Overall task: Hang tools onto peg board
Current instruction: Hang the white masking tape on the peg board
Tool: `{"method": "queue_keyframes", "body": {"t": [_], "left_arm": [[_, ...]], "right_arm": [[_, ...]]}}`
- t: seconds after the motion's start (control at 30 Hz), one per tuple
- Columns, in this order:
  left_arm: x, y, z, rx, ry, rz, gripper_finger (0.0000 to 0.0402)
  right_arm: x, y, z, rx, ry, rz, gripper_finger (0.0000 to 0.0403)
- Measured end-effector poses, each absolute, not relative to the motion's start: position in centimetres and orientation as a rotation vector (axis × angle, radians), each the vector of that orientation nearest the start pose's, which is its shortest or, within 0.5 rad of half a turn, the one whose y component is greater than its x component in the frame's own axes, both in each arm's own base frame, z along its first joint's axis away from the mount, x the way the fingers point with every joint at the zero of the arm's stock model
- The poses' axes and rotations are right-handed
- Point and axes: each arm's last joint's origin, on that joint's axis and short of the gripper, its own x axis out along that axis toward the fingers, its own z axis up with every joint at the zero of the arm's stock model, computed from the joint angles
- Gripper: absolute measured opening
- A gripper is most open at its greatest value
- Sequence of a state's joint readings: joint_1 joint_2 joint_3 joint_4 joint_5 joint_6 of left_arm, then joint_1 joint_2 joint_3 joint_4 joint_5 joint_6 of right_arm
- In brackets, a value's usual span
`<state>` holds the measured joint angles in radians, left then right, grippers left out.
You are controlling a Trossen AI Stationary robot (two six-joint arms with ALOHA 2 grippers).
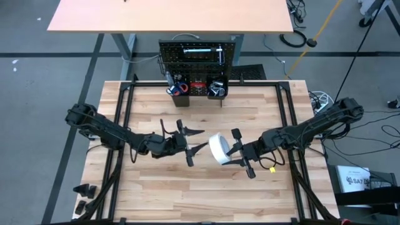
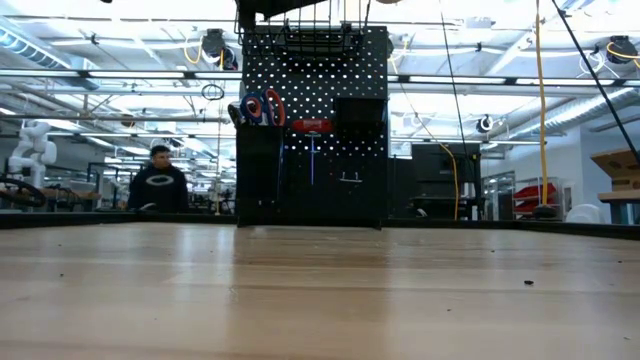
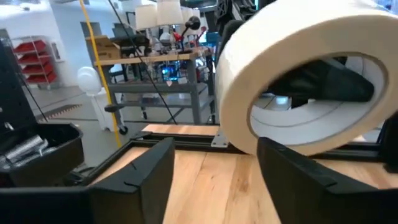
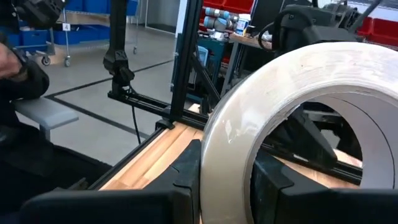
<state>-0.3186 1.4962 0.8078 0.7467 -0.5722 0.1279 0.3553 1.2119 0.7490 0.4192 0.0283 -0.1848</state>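
The white tape roll [image 1: 218, 149] hangs in the air over the middle of the table, between my two grippers. My right gripper [image 1: 232, 150] comes at it from the table's right and is shut on it. My left gripper [image 1: 201, 139] stands open just to the roll's left, its two fingers [image 3: 155, 168] spread below the roll [image 3: 298, 68] in the left wrist view. The black peg board [image 2: 315, 100] stands upright at the table's far edge, with orange-handled scissors [image 2: 262, 108] and a red screwdriver [image 2: 312, 127] hanging on it. Neither gripper shows in the low view. My right gripper pinches the tape roll's wall [image 4: 227, 180], one finger [image 4: 273, 180] inside the ring and one [image 4: 186, 174] outside. The fingers lie level, coming from the table's right. The roll stands on edge, lifted clear of the table. My left gripper: I cannot tell whether a fingertip [image 3: 292, 165] touches the roll's rim.
Black bins [image 1: 197, 87] with tools hang along the peg board's lower edge. Black frame rails [image 1: 125, 112] run along the table's sides. A small yellow piece [image 1: 272, 169] is attached to my right arm's cable. A person [image 2: 160, 182] shows beyond the table's far edge.
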Motion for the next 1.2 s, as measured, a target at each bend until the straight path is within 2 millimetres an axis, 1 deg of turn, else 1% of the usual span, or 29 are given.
{"method": "queue_keyframes", "body": {"t": [0.13,0.27,0.47,0.67,0.9,1.07,1.13,1.2], "left_arm": [[31.3,-8.3,26.1,0.030,-0.072,0.240,0.0257],[31.6,-8.0,25.9,0.010,-0.101,0.238,0.0267],[31.9,-7.9,25.7,0.009,-0.114,0.184,0.0267],[32.2,-7.6,26.5,-0.006,-0.158,0.189,0.0267],[34.1,-7.3,25.2,0.010,-0.120,0.218,0.0267],[34.3,-7.2,24.9,0.020,-0.109,0.242,0.0267],[34.3,-7.2,25.0,0.023,-0.115,0.263,0.0261],[34.2,-7.3,25.0,0.062,-0.112,0.269,0.0241]], "right_arm": [[25.7,9.4,28.7,-0.195,0.019,0.331,0.0073],[25.8,9.5,28.7,-0.201,0.009,0.329,0.0073],[25.8,9.5,28.9,-0.202,-0.015,0.326,0.0073],[26.0,9.5,29.0,-0.200,-0.042,0.323,0.0073],[26.9,9.7,28.1,-0.201,-0.034,0.324,0.0073],[26.8,9.6,28.2,-0.194,-0.029,0.321,0.0073],[26.7,9.5,28.3,-0.193,-0.032,0.317,0.0073],[26.6,9.5,28.4,-0.195,-0.025,0.313,0.0073]]}}
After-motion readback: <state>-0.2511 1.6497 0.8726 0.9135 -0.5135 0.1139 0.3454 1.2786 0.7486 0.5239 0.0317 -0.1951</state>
